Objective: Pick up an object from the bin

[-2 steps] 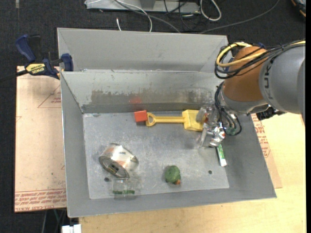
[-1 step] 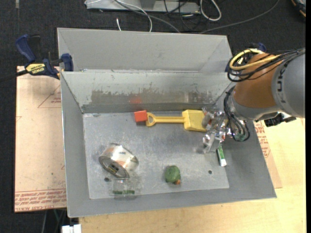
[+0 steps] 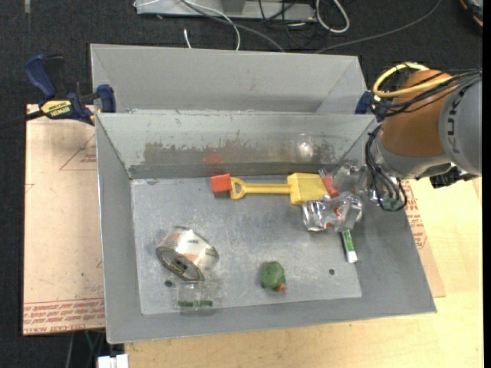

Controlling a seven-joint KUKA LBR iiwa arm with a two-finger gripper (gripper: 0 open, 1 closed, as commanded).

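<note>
M: Since the gripper (image 3: 341, 204) hangs over the crumpled shiny wrapper (image 3: 315, 218), with the head of the yellow toy shovel (image 3: 270, 188) just beside the jaws, a close could catch the shovel too, or merely squash the wrapper and slip off. Jaws: cannot tell whether open or closed.

K: Orientation?

M: Wrapper is a lump; no clear long axis, points nowhere. Shovel's handle runs straight away from the jaws. Green pen (image 3: 348, 247) lies just on their near side; may get nudged.
</note>
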